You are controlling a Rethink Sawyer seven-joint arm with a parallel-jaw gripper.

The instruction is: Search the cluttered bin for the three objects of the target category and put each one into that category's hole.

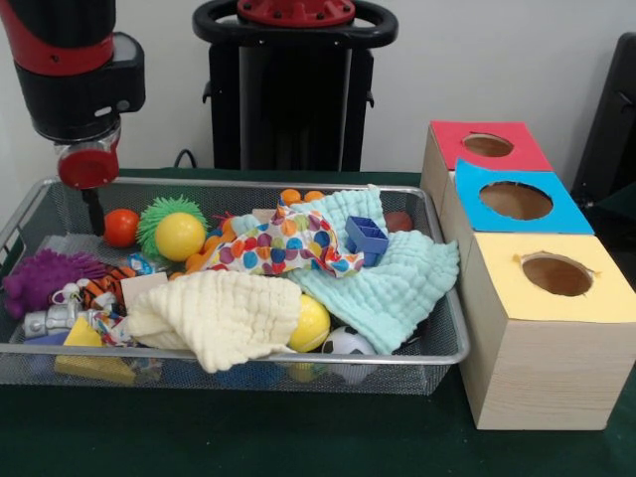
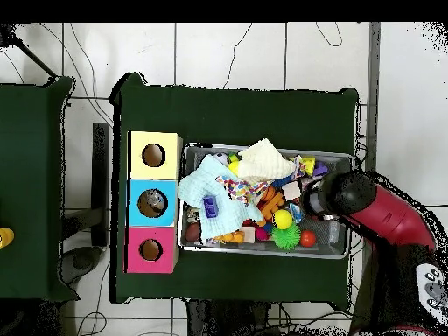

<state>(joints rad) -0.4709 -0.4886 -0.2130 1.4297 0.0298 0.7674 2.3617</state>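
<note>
silver mesh bin [image 1: 442,353] heaped with cloths, toys.

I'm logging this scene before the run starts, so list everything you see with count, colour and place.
Wire mesh bin: one, silver, centre of the green table.
Wooden boxes: three, beside the bin, with a red top, a blue top and a yellow top, each with a round hole.
Cloths: three, cream, mint, polka-dot, lying on top of the clutter.
Yellow balls: two, one in front of the green spiky ball, one beneath the cream cloth.
Orange ball: one, bin's far side.
Purple fuzzy toy: one, the bin end away from the boxes.
Blue square cutter: one, on the mint cloth.
Water bottles: none visible.
Robot arm: one, red and black, above the bin end away from the boxes; whether its jaws are open or closed can't be made out.
</note>
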